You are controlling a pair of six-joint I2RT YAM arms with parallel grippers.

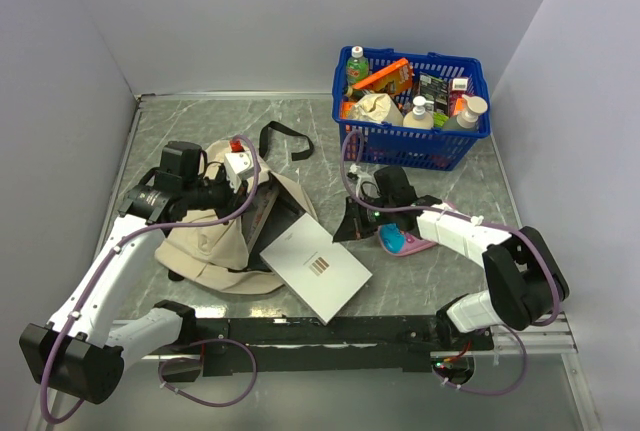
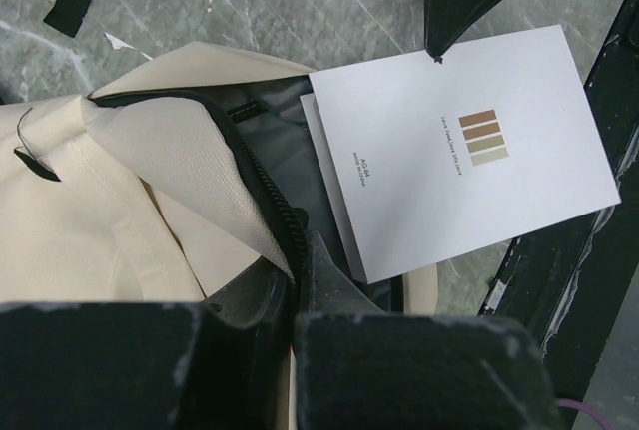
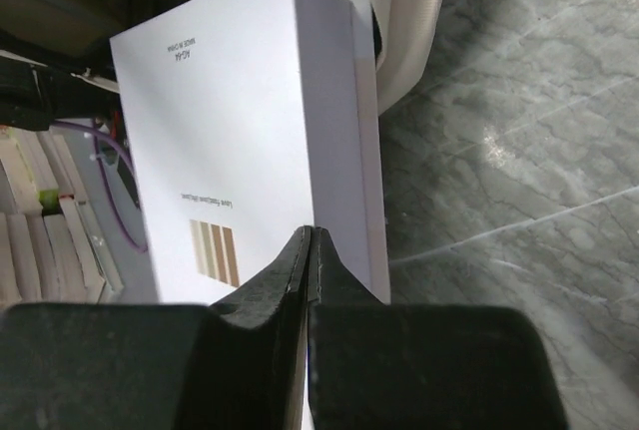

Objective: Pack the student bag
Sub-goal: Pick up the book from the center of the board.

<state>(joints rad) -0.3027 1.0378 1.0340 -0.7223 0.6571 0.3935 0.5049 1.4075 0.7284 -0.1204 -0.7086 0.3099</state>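
The student bag (image 1: 205, 246) is a soft cream fabric backpack, slumped low and crumpled, lying at about 8 o'clock from the centre of the overhead view. Its mouth gapes toward 3 o'clock, with the black zipper trim (image 2: 262, 186) curling along a lifted flap and dark lining (image 2: 265, 121) showing inside. A black strap (image 1: 285, 139) trails loose at the bag's 1 o'clock

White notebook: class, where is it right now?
The white notebook sits mid-table in the top view, left end inside the student bag's open mouth, right edge touched by the shut right gripper.
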